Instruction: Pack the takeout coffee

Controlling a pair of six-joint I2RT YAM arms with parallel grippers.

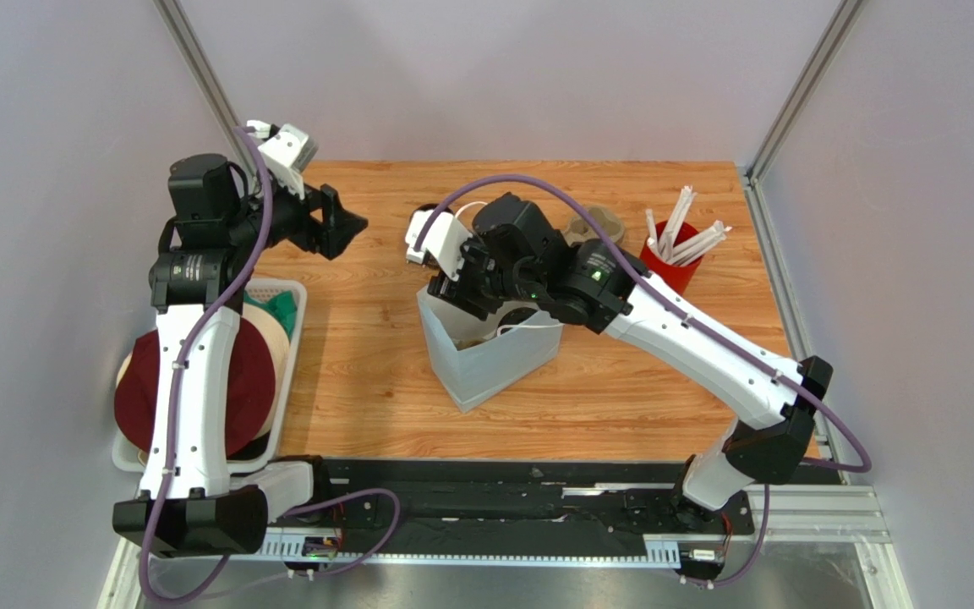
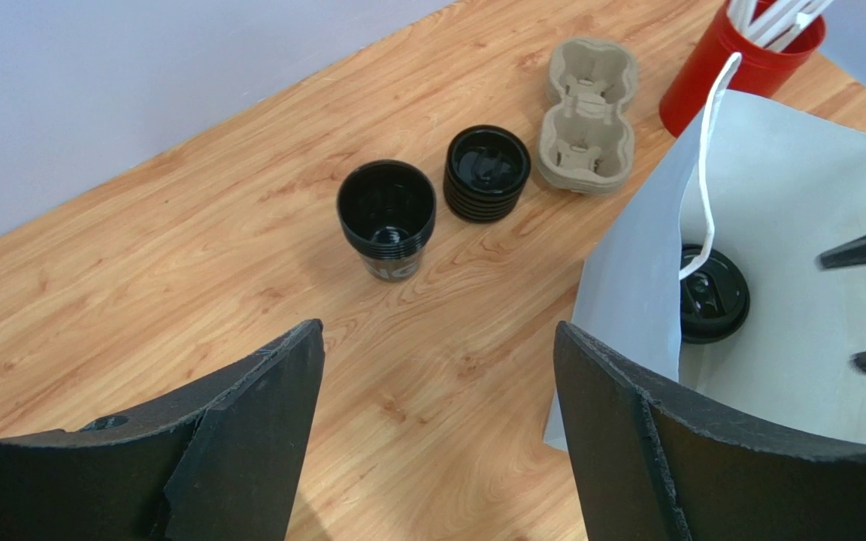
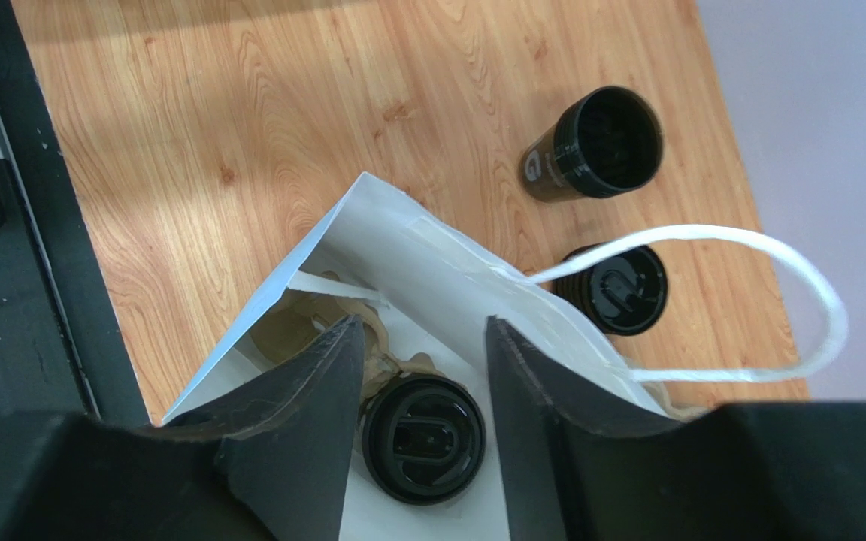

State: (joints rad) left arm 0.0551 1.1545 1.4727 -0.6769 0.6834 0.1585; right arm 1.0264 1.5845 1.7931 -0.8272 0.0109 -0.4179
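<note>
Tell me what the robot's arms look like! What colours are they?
Both arms, left arm and right arm, have smooth white shells with chunky black joints. A purple cable loops along each. The left gripper and right gripper each have two flat, black, wedge-shaped fingers.

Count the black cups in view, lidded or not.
2: the lidded cup inside the white paper bag; an open cup on the table beside the lid stack. Others may be nested inside it.

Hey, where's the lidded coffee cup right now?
The lidded coffee cup sits in a cardboard carrier inside the white paper bag at mid-table, directly under the right gripper and its parted fingers. The open black cup and lid stack stand outside the bag.
</note>
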